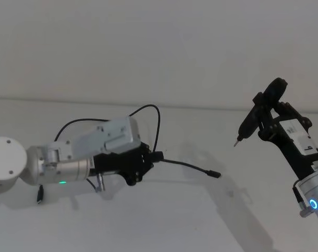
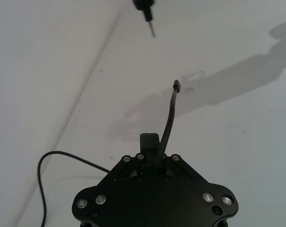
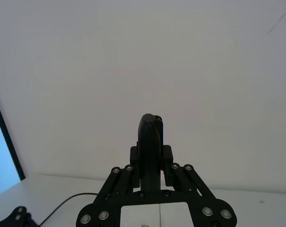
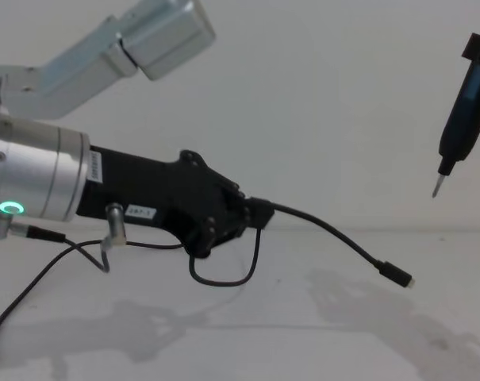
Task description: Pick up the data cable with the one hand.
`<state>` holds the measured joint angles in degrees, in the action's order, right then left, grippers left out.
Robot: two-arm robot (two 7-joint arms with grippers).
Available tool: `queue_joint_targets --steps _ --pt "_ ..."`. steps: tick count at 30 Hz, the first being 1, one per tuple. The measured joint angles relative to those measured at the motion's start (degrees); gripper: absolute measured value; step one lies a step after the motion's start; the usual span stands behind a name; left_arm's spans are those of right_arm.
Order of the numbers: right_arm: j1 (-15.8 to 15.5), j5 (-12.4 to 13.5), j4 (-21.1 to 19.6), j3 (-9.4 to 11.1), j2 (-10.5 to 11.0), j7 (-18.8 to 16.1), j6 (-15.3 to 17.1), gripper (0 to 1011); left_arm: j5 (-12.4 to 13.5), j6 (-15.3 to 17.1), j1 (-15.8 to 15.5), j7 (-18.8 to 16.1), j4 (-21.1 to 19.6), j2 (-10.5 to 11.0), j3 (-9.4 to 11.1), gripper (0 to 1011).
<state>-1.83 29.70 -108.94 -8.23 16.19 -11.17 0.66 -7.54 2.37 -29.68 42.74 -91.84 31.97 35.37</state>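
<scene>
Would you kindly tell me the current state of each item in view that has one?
left pincer: shut on the data cable.
data cable: gripped near its plug end; plug hangs free above the table.
right pincer: raised, shut on the pointed tool.
pointed tool: tip down, touching nothing else.

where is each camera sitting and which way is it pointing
head view: high up, looking down at the table; left gripper holds the data cable, right gripper a slim black tool
chest view: lower, looking across the table; left gripper side-on
left wrist view: behind the left gripper, looking along the cable to its plug
right wrist view: behind the right gripper, facing a wall
shared: head and chest both show the plug and tool
</scene>
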Motion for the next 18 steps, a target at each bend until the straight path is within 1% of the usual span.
queue_joint_targets --steps 4,7,8,18 --pt "-0.25 1.26 -0.54 0.08 0.00 -0.33 0.80 268 -1.27 -0.20 0.14 -0.30 -0.10 0.29 -0.94 0" --pt "-0.35 2.31 -0.81 0.10 -0.01 -0.71 1.28 268 -2.83 -0.36 0.30 -0.41 -0.17 0.63 -2.03 0" --pt "-0.37 2.74 -0.87 0.09 -0.04 -0.81 1.41 268 -2.83 -0.36 0.30 -0.41 -0.17 0.63 -2.03 0" --pt "0.05 5.30 -1.03 0.00 -0.30 -1.90 1.75 268 -7.94 -0.60 0.80 0.45 -0.72 1.85 -4.91 0"
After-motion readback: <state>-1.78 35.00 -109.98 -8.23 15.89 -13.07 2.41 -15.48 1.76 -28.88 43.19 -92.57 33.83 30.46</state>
